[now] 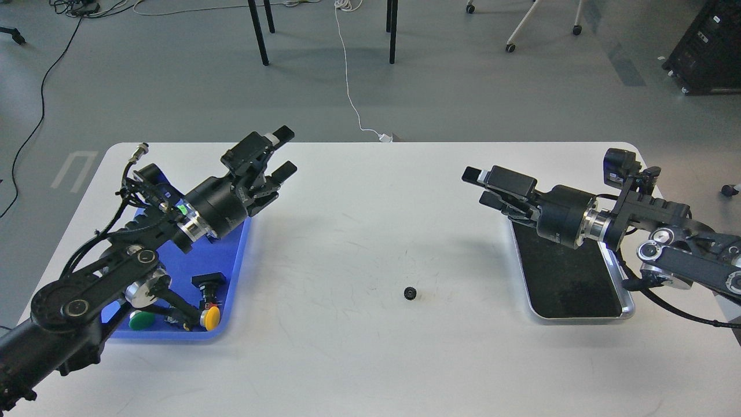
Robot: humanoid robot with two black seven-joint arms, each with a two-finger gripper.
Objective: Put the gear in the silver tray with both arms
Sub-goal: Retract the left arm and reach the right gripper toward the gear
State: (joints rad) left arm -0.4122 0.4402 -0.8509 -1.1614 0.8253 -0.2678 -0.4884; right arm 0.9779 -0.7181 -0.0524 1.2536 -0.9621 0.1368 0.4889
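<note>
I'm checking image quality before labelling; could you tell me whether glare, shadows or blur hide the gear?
Head view: sharp, even light; the gear is small but crisp on the white table; soft arm shadows only; slight shine on the silver tray rim.

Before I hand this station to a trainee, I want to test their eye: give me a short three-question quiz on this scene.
1. True or false: the gear already lies in the silver tray.
2. Which holds the coloured buttons: A) silver tray, B) blue tray, C) bare table?
3. Fill in: the left gripper and right gripper are both ____.

Key: 1 false, it lies on the table between the trays; 2 B; 3 open.
</note>
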